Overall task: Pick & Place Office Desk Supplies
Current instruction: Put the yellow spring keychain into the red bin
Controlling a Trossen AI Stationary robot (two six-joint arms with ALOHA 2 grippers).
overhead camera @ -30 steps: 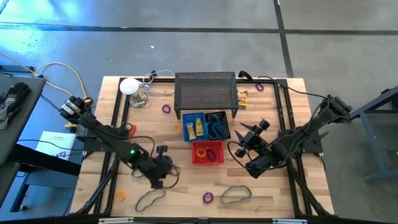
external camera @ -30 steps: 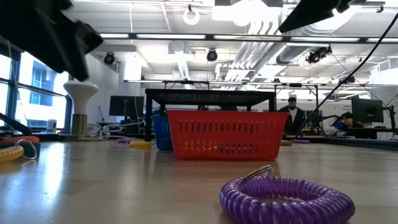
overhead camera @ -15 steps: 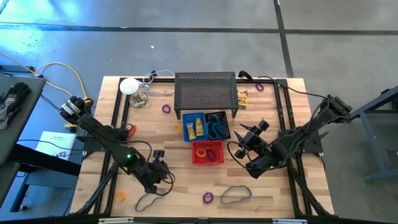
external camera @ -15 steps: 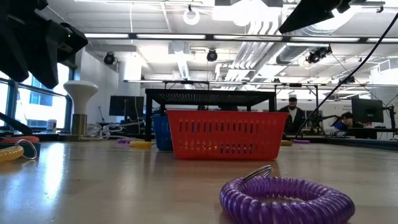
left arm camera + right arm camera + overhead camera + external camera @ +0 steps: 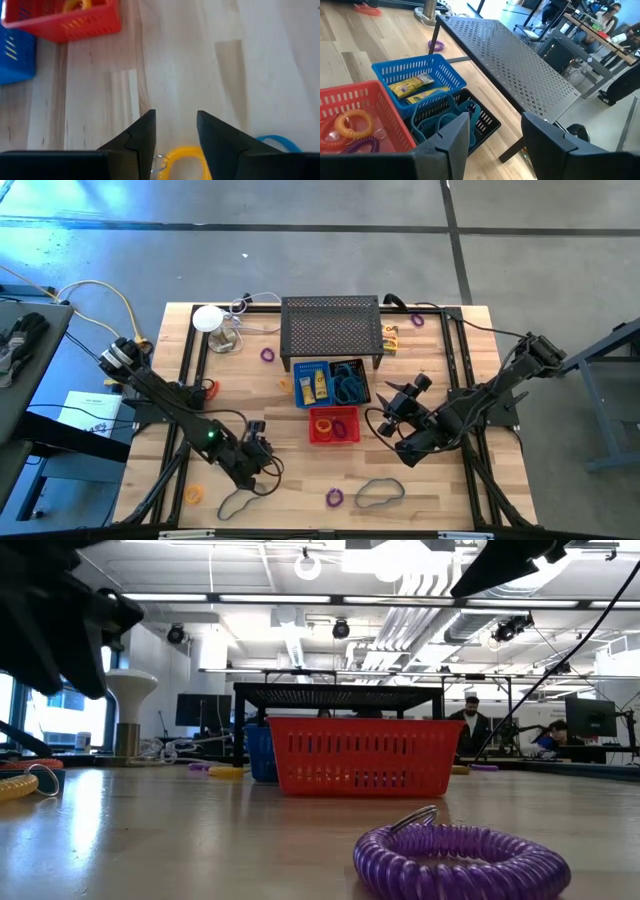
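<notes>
My left gripper (image 5: 257, 448) (image 5: 176, 116) is open, low over the near-left part of the table. A yellow ring (image 5: 186, 159) with a small metal loop lies on the wood below and between its fingers; whether they touch it does not show. My right gripper (image 5: 398, 402) (image 5: 495, 120) is open and empty, hovering right of the red bin (image 5: 334, 425). Loose on the table lie another yellow ring (image 5: 193, 494), dark looped cords (image 5: 240, 500) (image 5: 380, 493), purple rings (image 5: 334, 498) (image 5: 460, 860) and a yellow box (image 5: 390, 338).
The blue bin (image 5: 415, 75) holds yellow tubes, the black bin (image 5: 475, 120) bluish cords, and the red bin (image 5: 350, 100) a yellow and a purple ring. The black mesh rack (image 5: 332, 330) stands behind them. A white lamp-like stand (image 5: 210, 320) sits at the far left.
My left gripper has shifted a little toward the table's left and near edges and has come lower over the wood. The right arm has kept still.
</notes>
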